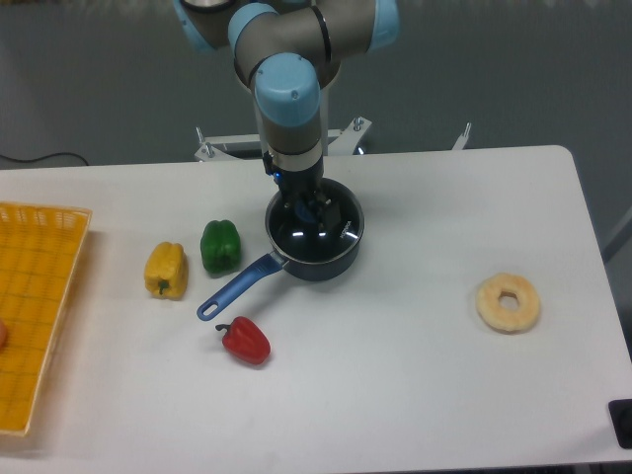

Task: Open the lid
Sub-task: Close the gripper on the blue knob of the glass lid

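The dark blue saucepan (326, 259) stands at the middle of the white table, its long blue handle (237, 286) pointing to the front left. The clear glass lid (331, 232) lies on the saucepan and shows bright reflections. My gripper (309, 209) reaches straight down from the arm onto the middle of the lid, where the blue knob sits. The fingers are dark against the dark pan and cover most of the knob. I cannot tell whether they are closed on it.
A green pepper (220, 246) and a yellow pepper (166, 270) lie left of the pan. A red pepper (245, 341) lies in front of the handle. A yellow basket (39, 306) is at the left edge. A ring-shaped pastry (509, 302) lies at the right.
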